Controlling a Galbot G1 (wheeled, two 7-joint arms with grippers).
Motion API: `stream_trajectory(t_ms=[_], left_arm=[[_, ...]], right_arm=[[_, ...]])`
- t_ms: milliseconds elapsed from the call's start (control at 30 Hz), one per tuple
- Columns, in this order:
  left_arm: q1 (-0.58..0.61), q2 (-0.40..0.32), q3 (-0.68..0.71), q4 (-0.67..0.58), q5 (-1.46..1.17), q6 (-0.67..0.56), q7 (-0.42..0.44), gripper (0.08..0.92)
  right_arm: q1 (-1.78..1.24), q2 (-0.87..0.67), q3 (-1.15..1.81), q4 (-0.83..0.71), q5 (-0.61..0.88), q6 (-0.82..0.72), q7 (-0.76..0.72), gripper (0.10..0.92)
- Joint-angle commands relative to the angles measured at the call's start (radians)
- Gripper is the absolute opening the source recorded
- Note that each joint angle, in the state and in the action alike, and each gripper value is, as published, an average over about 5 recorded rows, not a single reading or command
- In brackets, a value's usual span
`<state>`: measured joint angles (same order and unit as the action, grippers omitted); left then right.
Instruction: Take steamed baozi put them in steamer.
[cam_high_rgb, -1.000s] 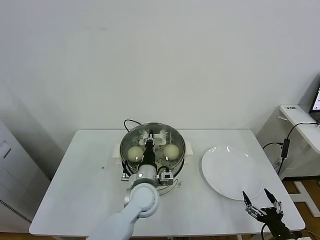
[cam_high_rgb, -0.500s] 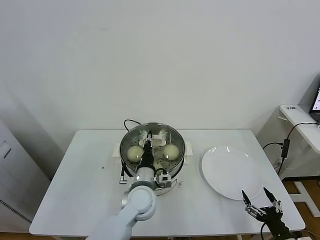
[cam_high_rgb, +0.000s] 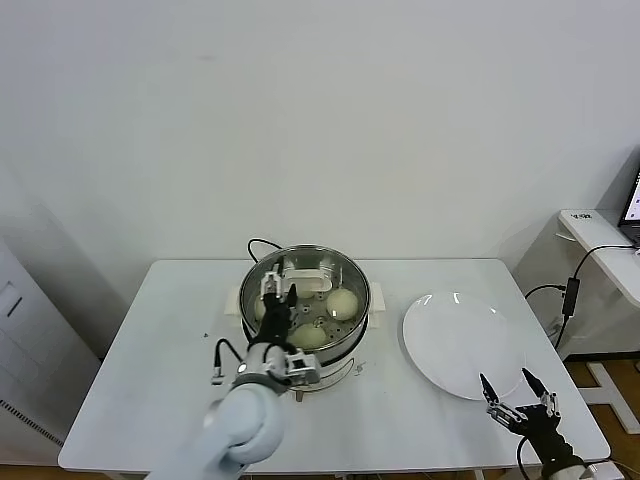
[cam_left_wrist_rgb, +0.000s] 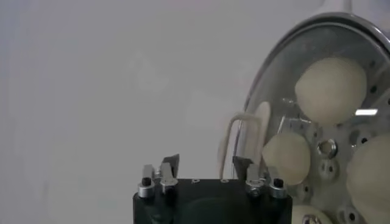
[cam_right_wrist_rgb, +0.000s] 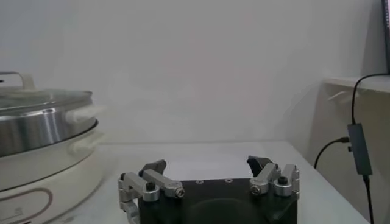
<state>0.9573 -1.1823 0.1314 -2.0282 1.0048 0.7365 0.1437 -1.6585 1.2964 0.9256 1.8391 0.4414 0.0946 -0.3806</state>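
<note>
Buns sit in the steamer (cam_high_rgb: 306, 262).
Left gripper (cam_high_rgb: 276, 295) hangs open, empty, over its left rim; right gripper (cam_high_rgb: 517, 394) (open too) idles at the table's (cam_high_rgb: 180, 330) front right corner.

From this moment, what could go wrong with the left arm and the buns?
1. The left pincer hangs open above the steamer's closed glass lid; moving off carelessly, it may hit the lid.
2. The baozi lie under the lid, so only a knock to the steamer may nudge one.
3. The right pincer waits near the plate and may scrape it.
</note>
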Motion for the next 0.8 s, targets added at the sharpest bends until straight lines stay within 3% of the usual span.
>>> stream_trajectory(t_ms=[33, 167, 300, 533, 800], left_arm=[[0.179, 0.158, -0.198, -0.26, -0.484, -0.074, -0.117, 0.787], [0.222, 0.147, -0.332, -0.238, -0.655, -0.287, -0.228, 0.819], [0.252, 0.077, -0.492, -0.166, -0.797, -0.498, -0.275, 0.823], [0.378, -0.101, -0.719, -0.082, -0.909, -0.711, -0.226, 0.823], [0.488, -0.252, -0.852, 0.008, -0.911, -0.944, -0.146, 0.823]], right_arm=[[0.107, -0.039, -0.08, -0.019, 0.067, -0.029, 0.066, 0.823], [0.188, -0.074, -0.102, -0.004, 0.088, -0.083, 0.106, 0.823], [0.251, -0.109, -0.151, -0.018, 0.061, -0.108, 0.153, 0.823], [0.287, -0.091, -0.206, -0.042, 0.034, -0.095, 0.185, 0.823], [0.264, -0.061, -0.211, -0.051, 0.024, -0.072, 0.181, 0.823]])
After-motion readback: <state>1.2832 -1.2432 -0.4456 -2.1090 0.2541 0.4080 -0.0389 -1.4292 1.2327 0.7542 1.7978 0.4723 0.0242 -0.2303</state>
